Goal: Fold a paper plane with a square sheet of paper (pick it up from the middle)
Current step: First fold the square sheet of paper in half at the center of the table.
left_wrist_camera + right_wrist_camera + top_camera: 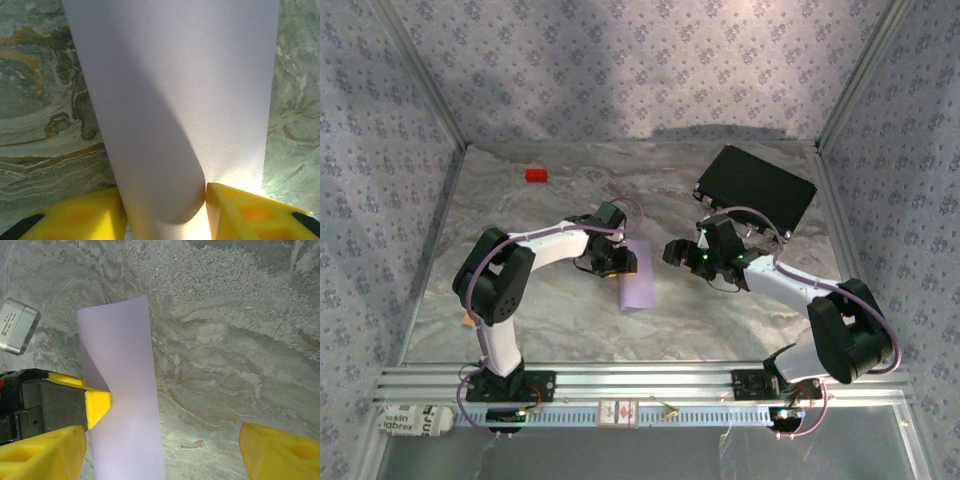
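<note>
left tool [162, 200]: part open at the sheet of paper [638, 278]; the pale lilac sheet comes up between the two yellow fingers [75, 215] in a soft curl and touches both of them.
right tool [162, 440]: jaws wide apart and holding nothing; it stands just right of the sheet, facing the left tool across it.
sheet of paper: near the middle of the surface [570, 320], a little left of centre, between the two tools; it reads as a narrow strip, longer than wide, its long side running near to far.
contact, from the right wrist: one yellow fingertip of the left tool sits at the strip's left edge, where a shaded flap lifts; the rest of the strip lies flat.
surface: grey marbled, with brownish veins beside the strip.
red block [536, 175]: far left, well apart from the sheet and both tools.
black case [756, 187]: far right, lying askew, just beyond the right tool.
arms: the left reaches in from the near left, the right from the near right.
</note>
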Robot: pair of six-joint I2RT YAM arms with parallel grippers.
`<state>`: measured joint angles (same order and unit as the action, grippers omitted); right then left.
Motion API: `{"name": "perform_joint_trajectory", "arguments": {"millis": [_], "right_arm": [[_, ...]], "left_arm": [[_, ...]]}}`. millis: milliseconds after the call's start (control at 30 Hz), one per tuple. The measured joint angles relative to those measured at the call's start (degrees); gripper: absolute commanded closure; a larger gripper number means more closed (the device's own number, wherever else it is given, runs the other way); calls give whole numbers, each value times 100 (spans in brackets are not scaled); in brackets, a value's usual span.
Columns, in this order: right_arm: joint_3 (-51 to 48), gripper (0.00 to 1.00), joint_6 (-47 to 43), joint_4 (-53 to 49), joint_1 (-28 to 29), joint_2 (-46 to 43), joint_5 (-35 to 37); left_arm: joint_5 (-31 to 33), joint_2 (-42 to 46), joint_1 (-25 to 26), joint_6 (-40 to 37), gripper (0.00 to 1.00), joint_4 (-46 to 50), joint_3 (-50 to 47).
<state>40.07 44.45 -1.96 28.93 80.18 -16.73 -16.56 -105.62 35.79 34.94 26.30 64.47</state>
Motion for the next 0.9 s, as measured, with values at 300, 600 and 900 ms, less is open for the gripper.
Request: {"name": "perform_joint_trajectory", "arguments": {"millis": [300, 600, 900], "right_arm": [[0, 18, -17, 0, 0, 0, 2], [0, 18, -20, 0, 0, 2, 42], [0, 18, -20, 0, 7, 2, 46]], "left_arm": [[118, 15, 0, 2, 57, 50, 0], [120, 13, 0, 2, 58, 50, 0], [140, 0, 0, 26, 58, 48, 0]]}}
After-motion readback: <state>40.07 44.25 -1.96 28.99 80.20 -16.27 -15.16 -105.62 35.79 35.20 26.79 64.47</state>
